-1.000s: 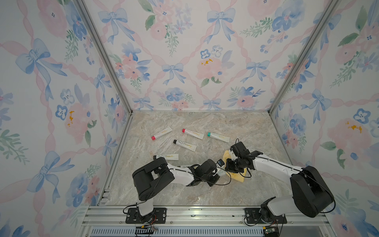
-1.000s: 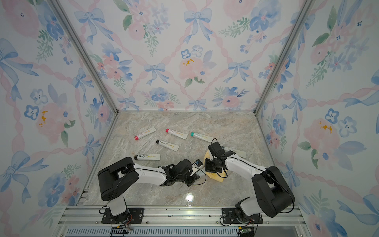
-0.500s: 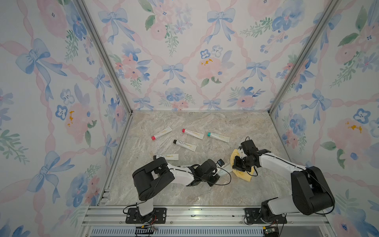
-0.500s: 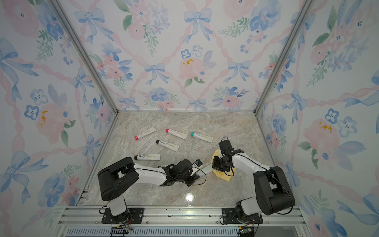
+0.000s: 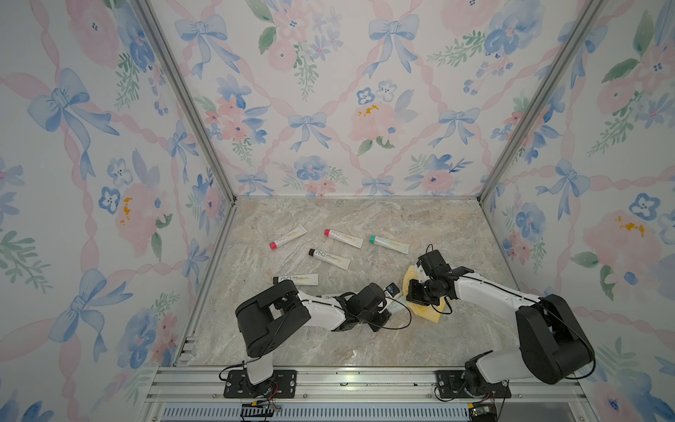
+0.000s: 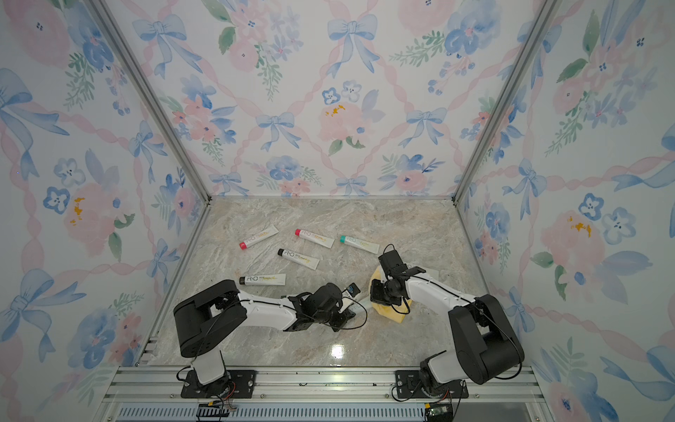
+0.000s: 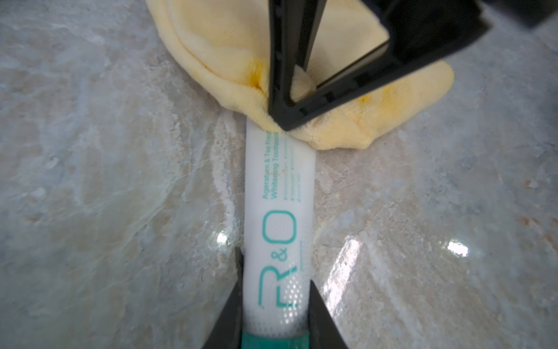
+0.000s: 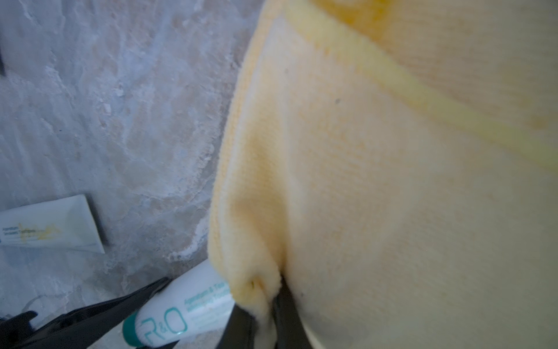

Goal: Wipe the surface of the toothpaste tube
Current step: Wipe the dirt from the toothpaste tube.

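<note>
left gripper (image 7: 276, 308) clamped on the tube (image 7: 279, 187) by its teal cap (image 7: 271, 341), right gripper (image 8: 267, 305) pinching a fold of yellow cloth (image 8: 377, 181), cloth draped over the tube's far end

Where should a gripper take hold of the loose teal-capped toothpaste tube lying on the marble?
Probably the rounded body just behind the cap of the teal-capped toothpaste tube, coming straight down with jaws across its width: it lies flat on the marble table, and its crimped tail looks too thin.

Yellow cloth (image 6: 392, 315) under right pincer (image 6: 381, 296), left pincer (image 6: 349, 312) just beside (both low), marble tabletop (image 6: 328, 219).
</note>
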`<move>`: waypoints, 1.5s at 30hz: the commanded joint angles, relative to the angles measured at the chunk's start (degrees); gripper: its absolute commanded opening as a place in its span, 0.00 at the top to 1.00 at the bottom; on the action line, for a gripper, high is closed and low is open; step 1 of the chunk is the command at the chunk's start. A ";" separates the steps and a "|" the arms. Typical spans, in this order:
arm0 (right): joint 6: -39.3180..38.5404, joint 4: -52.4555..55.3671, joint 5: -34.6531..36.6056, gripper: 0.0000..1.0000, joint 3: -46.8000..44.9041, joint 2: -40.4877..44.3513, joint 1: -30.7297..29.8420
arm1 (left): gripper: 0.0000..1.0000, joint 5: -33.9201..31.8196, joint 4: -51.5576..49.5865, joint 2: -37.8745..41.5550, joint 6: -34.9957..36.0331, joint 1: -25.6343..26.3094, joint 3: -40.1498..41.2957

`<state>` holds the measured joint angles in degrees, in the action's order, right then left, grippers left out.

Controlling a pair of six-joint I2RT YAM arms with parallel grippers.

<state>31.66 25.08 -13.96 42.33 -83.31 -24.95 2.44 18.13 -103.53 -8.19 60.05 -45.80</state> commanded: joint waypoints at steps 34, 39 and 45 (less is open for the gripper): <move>-1.53 6.13 0.30 0.87 0.30 -4.76 -0.48 | 0.78 -0.74 -2.20 -1.26 -0.96 -0.73 0.71; 1.76 1.79 -8.34 0.87 -1.07 -4.93 -3.25 | 0.78 -0.83 -2.34 -1.38 -0.89 -0.63 0.45; 3.76 -0.57 -12.44 0.87 -1.80 -4.73 -4.72 | 0.78 -0.94 -2.29 -1.46 -0.80 -0.67 0.44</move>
<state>33.34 24.27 -16.80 43.79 -85.41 -26.26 2.37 18.15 -103.53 -9.08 59.94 -45.80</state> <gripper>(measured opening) 0.131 0.281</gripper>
